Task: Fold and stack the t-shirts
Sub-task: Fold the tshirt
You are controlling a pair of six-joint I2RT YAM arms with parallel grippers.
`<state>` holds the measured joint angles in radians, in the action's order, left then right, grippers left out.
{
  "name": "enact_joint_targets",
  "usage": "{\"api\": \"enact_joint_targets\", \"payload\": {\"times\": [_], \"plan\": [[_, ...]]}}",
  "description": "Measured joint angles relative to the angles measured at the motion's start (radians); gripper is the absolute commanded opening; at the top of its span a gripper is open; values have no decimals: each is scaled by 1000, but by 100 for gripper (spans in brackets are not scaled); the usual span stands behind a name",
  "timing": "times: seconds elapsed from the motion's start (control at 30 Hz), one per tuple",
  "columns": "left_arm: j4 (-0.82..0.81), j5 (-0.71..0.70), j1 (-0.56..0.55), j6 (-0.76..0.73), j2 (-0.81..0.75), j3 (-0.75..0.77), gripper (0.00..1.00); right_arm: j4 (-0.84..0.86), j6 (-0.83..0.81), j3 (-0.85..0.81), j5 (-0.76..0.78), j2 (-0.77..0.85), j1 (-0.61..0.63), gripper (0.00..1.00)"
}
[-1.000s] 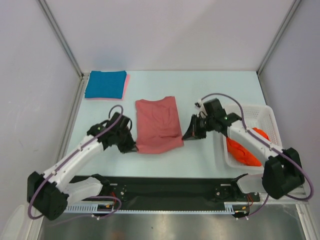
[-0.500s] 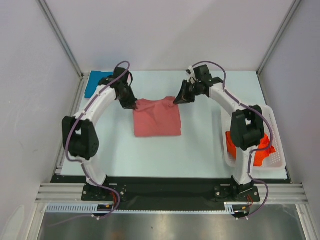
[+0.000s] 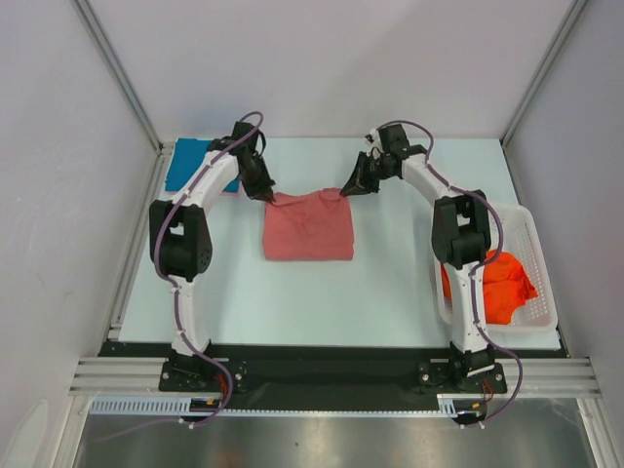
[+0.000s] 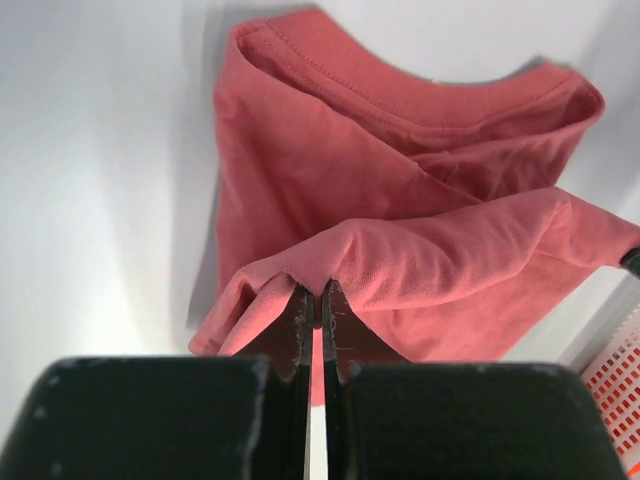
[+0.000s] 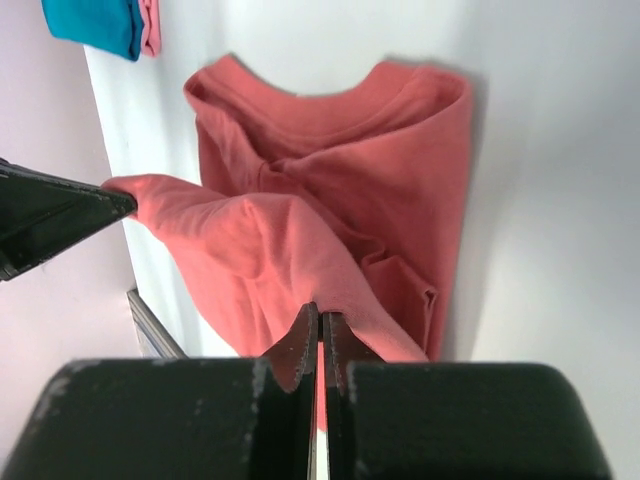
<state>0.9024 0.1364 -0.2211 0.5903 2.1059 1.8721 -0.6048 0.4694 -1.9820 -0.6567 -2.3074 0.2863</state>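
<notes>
A dusty salmon-red t-shirt lies folded over in the middle of the table. My left gripper is shut on its far left corner, and the cloth bunches between the jaws of that gripper. My right gripper is shut on the far right corner, where the shirt is pinched at the tips of that gripper. A folded teal-blue t-shirt lies on a light pink one at the far left corner. Bright orange-red shirts lie in the basket.
A white lattice basket stands at the right edge of the table. Metal frame posts rise at the far corners. A black rail runs along the near edge by the arm bases.
Both arms have swung from the shirt's near edge to its far edge, carrying the near hem up and over. The shirt now lies folded shorter, and both grippers stay shut on it.
</notes>
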Motion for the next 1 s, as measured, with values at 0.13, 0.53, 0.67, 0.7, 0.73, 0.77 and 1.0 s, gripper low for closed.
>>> {"api": "enact_joint_targets", "payload": {"times": [0.13,0.53,0.67,0.7,0.73,0.77,1.0], "plan": [[-4,11,14,2,24,3,0,-8,0,-59,-22,-58,-14,0],[-26,42,57,13,124,85,0,-6,21,-207,-75,-166,-30,2],[-38,51,70,20,175,141,15,39,58,-261,-97,-224,-40,17],[-40,51,74,21,195,164,31,53,72,-276,-103,-243,-44,25],[-40,50,78,24,214,190,36,72,89,-290,-108,-265,-49,28],[-42,50,82,35,231,214,40,85,98,-305,-113,-282,-53,32],[-52,39,151,63,274,344,54,101,154,-383,-103,-343,-98,62]]}}
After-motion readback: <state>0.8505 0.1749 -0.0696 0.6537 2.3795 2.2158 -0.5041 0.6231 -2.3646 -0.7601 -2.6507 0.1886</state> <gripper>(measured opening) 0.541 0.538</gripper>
